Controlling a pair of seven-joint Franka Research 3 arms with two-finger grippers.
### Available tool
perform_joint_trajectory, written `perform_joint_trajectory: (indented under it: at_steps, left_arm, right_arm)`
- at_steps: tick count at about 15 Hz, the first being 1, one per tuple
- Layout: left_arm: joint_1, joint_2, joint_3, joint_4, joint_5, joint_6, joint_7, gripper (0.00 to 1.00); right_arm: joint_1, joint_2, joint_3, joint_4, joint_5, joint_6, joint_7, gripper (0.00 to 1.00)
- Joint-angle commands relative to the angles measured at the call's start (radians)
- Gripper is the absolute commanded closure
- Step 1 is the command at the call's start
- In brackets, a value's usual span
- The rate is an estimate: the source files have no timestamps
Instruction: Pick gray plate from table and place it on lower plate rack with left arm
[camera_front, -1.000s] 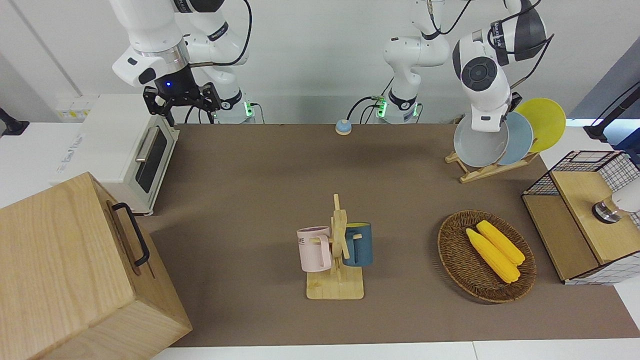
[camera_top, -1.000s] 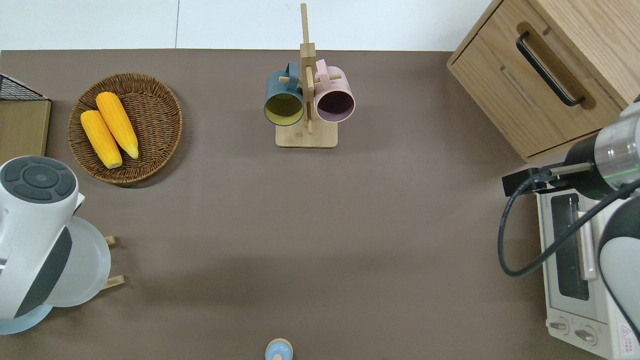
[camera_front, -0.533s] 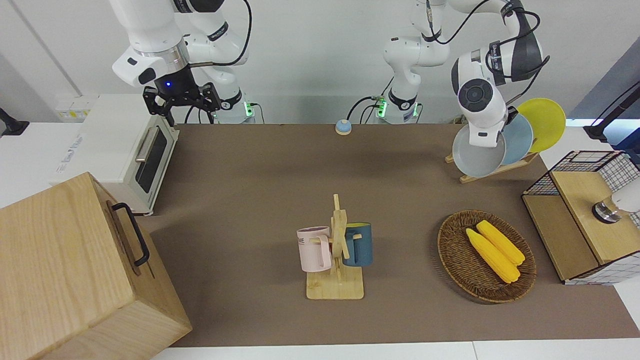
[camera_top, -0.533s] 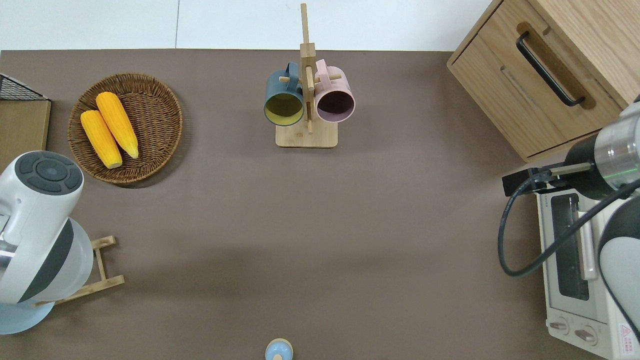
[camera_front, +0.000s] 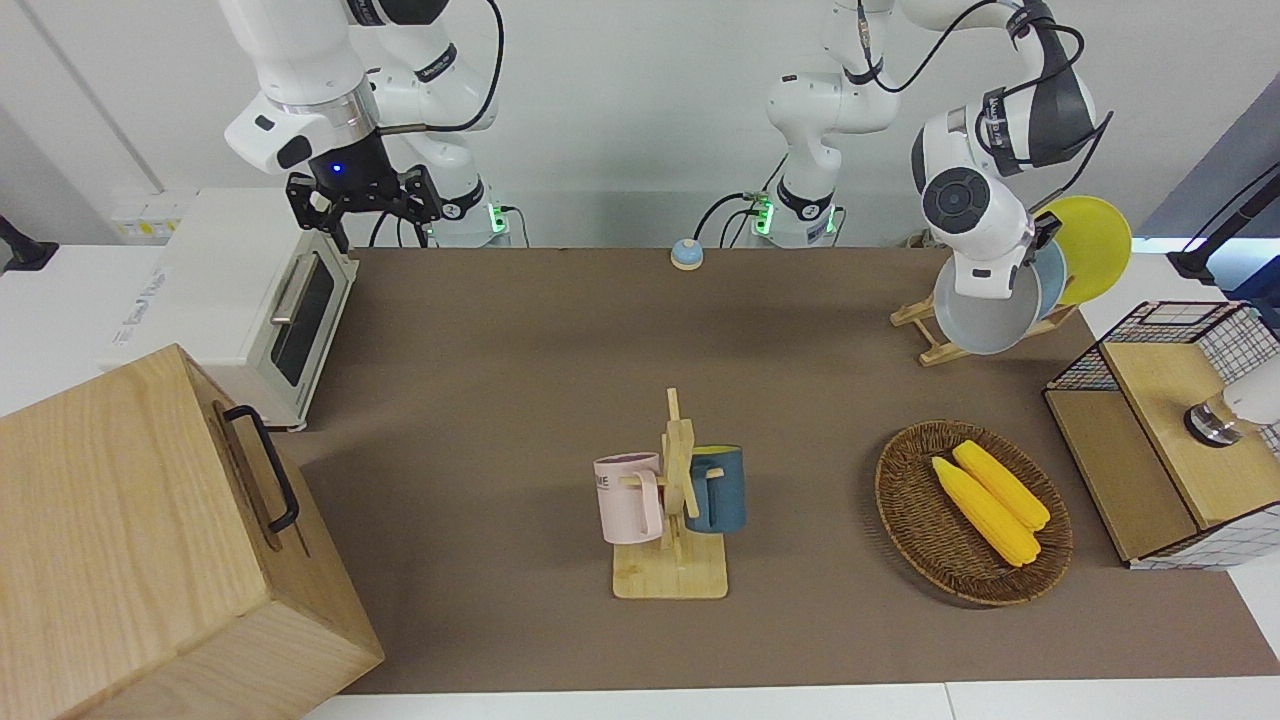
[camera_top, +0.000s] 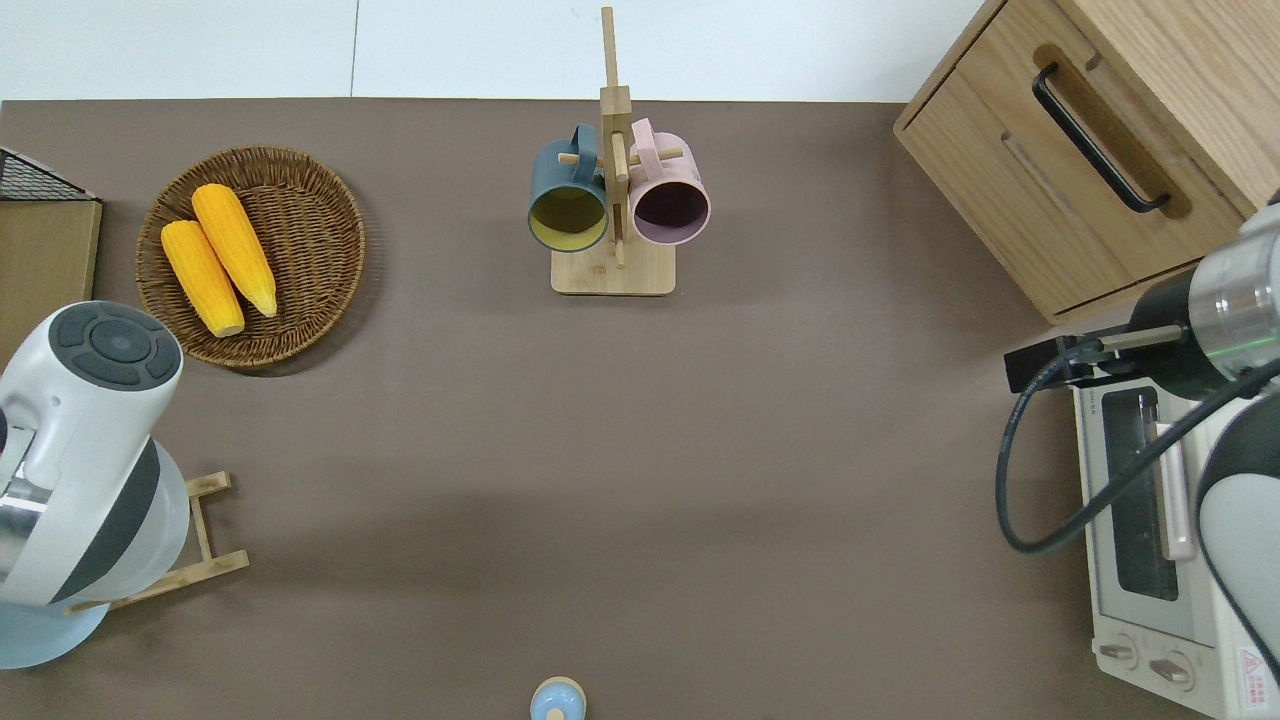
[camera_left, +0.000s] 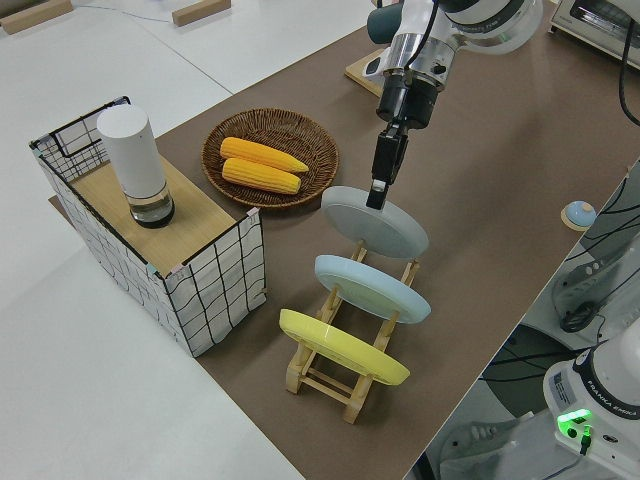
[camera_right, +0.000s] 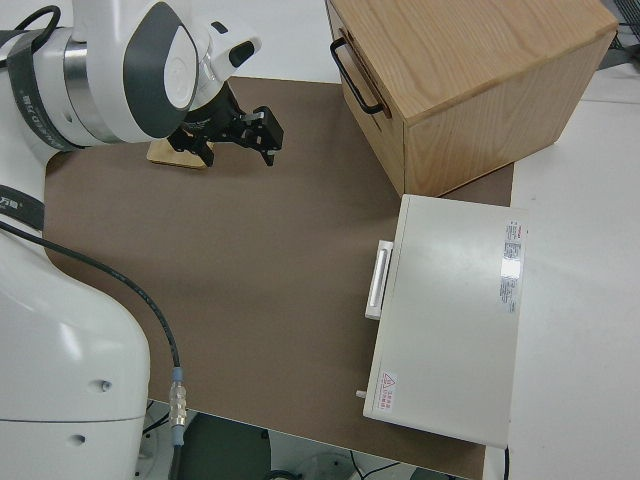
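The gray plate (camera_left: 375, 222) stands tilted in the end slot of the lower plate rack (camera_left: 345, 385), the slot farthest from the robots. It also shows in the front view (camera_front: 985, 320) and as a sliver in the overhead view (camera_top: 178, 510). My left gripper (camera_left: 378, 190) points down and is shut on the plate's upper rim. A light blue plate (camera_left: 372, 288) and a yellow plate (camera_left: 343, 347) stand in the slots nearer to the robots. My right gripper (camera_front: 362, 205) is parked and open.
A wicker basket (camera_front: 905, 500) with two corn cobs lies farther from the robots than the rack. A wire basket (camera_front: 1165, 430) stands at the left arm's end. A mug stand (camera_front: 675, 500), a wooden cabinet (camera_front: 150, 540), a toaster oven (camera_front: 250, 300) and a small blue bell (camera_front: 686, 254) are on the table.
My left arm has carried the gray plate down and toward the left arm's end, into the rack beside the light blue plate. The right arm has not moved.
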Motion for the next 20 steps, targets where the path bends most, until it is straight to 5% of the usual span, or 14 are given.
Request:
perform_joint_trajectory:
  at_steps: [1, 10, 11, 12, 16, 20]
  left_arm:
    - [-0.01, 0.032, 0.003, -0.033, -0.027, -0.008, -0.053, 1.0]
    - [-0.014, 0.056, 0.002, -0.06, -0.085, -0.002, -0.116, 1.0]
    - [-0.022, 0.056, 0.002, -0.06, -0.094, 0.0, -0.116, 0.87]
    - [-0.023, 0.056, 0.002, -0.06, -0.108, 0.001, -0.118, 0.58]
    - [-0.025, 0.055, 0.002, -0.055, -0.134, 0.0, -0.109, 0.01]
    - [-0.025, 0.048, -0.009, 0.002, -0.217, -0.012, -0.07, 0.0]
  right_arm:
    - [-0.02, -0.001, 0.017, 0.009, -0.002, -0.014, 0.013, 0.017]
    - [-0.019, -0.003, 0.017, 0.009, -0.002, -0.014, 0.013, 0.017]
    - [-0.019, -0.003, 0.017, 0.009, -0.002, -0.014, 0.013, 0.017]
    - [-0.019, -0.003, 0.017, 0.009, -0.002, -0.014, 0.013, 0.017]
    - [-0.019, -0.003, 0.017, 0.009, -0.002, -0.014, 0.013, 0.017]
    - [-0.019, -0.003, 0.017, 0.009, -0.002, -0.014, 0.013, 0.017]
